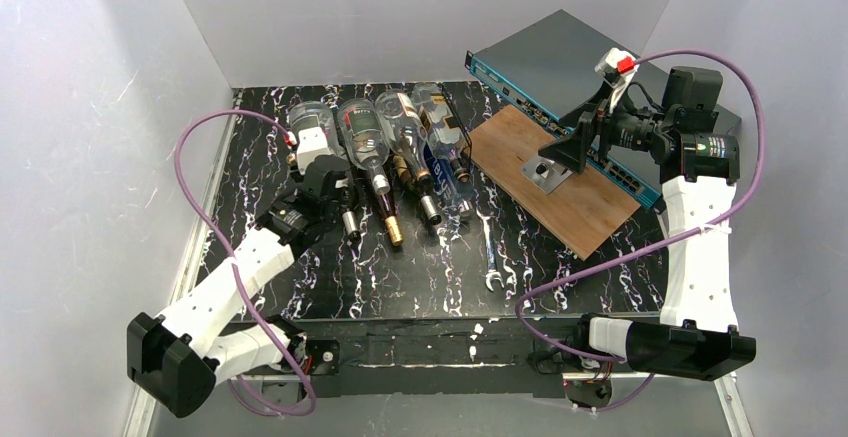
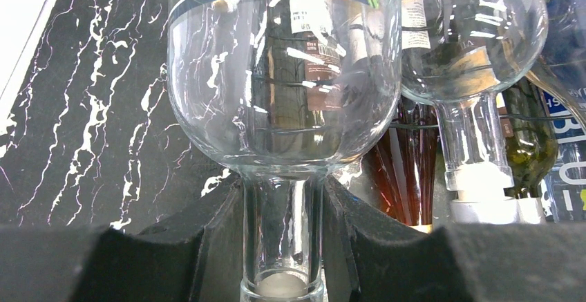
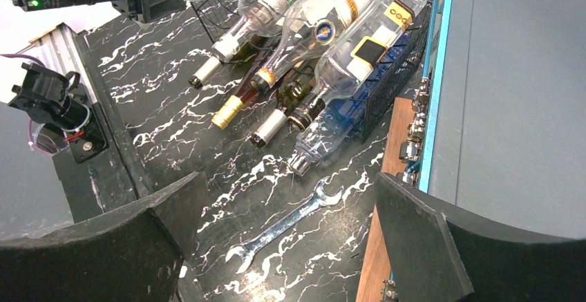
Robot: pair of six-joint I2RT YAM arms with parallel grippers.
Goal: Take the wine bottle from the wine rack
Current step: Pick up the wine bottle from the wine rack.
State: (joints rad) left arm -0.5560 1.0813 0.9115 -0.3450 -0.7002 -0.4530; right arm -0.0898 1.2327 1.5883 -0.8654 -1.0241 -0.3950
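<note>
Several bottles lie side by side on the wine rack (image 3: 215, 3), a low black wire frame at the back of the table, with their necks pointing toward me. The leftmost is a clear wine bottle (image 1: 311, 119) (image 2: 276, 88) with a green label. My left gripper (image 1: 340, 195) (image 2: 283, 202) is shut on its thin glass neck, just below the shoulder; both black pads press the glass. My right gripper (image 1: 566, 153) (image 3: 287, 191) hangs open and empty above the right side of the table, well apart from the bottles.
A steel wrench (image 1: 490, 253) (image 3: 283, 224) lies on the black marbled tabletop in front of the bottles. A wooden board (image 1: 570, 202) with a metal plate (image 1: 542, 173) leans by a flat grey box with a teal edge (image 1: 560, 57) at back right. White walls enclose the table.
</note>
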